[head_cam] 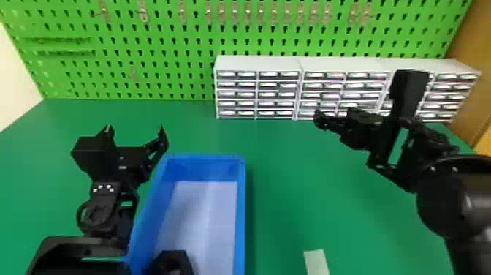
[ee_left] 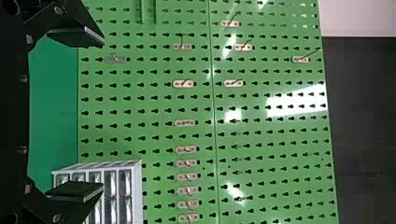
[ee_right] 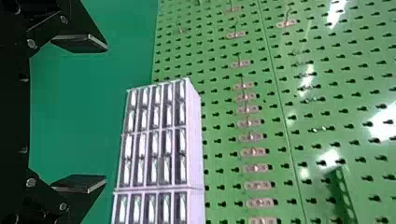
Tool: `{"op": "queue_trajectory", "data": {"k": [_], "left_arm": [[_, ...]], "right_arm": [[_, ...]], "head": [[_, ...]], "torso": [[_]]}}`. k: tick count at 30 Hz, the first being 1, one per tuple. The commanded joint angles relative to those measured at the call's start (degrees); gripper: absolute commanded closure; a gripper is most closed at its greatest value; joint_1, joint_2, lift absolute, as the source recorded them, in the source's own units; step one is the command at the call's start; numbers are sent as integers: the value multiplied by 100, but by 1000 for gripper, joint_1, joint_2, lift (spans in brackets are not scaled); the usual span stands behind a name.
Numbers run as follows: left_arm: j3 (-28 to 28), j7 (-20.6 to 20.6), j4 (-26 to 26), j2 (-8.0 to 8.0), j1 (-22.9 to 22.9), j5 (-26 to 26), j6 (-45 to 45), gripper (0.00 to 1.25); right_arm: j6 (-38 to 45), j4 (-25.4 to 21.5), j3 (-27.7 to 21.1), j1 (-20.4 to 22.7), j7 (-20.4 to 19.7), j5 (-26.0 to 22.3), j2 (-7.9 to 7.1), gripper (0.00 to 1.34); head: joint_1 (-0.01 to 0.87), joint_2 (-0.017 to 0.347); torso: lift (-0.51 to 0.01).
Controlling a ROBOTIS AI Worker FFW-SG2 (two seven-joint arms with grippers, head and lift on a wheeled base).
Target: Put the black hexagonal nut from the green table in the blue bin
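My left gripper (head_cam: 135,134) stands open and empty beside the far left corner of the blue bin (head_cam: 240,212). In the left wrist view the left gripper (ee_left: 102,114) has its fingers wide apart. On the right, my right gripper (head_cam: 360,128) is over the table, in front of the drawer cabinets. In the right wrist view that right gripper (ee_right: 106,113) is open with nothing between its fingers. A black hexagonal piece with a hole, looking like the nut (head_cam: 174,259), is cut off at the head view's bottom edge, overlapping the bin's near left part; I cannot tell whether it lies inside.
White drawer cabinets (head_cam: 258,64) stand along the back right of the green table (head_cam: 288,175), before a green pegboard (head_cam: 164,40) with metal hooks. A small pale strip (head_cam: 317,261) lies on the table right of the bin. The bin's far left side is close to the left gripper.
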Motion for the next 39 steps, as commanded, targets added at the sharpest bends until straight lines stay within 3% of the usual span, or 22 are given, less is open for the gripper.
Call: {"op": "queue_trajectory", "data": {"k": [1,14,24,39], "left_arm": [[-4,0,0,0,8,-9,0,183],[-66,0,53,0,52,9,9,183],[-75,9,62,-9,70,44,9,183],[-66,18,62,-35,78,35,9,183]], "right_arm": [[-370,-94,-91,237,-238,11,71,288],[-959,-463,-355,773,-906,495,352,285],[-1503,-542,-329,1177,-1486,451,361,288],[-1969,-542,41,1669,-1864,785,326,288]], "head": [[657,57],[657,57],[657,57],[657,57]], "torso": [[-95],[-95],[-95],[-95]]}}
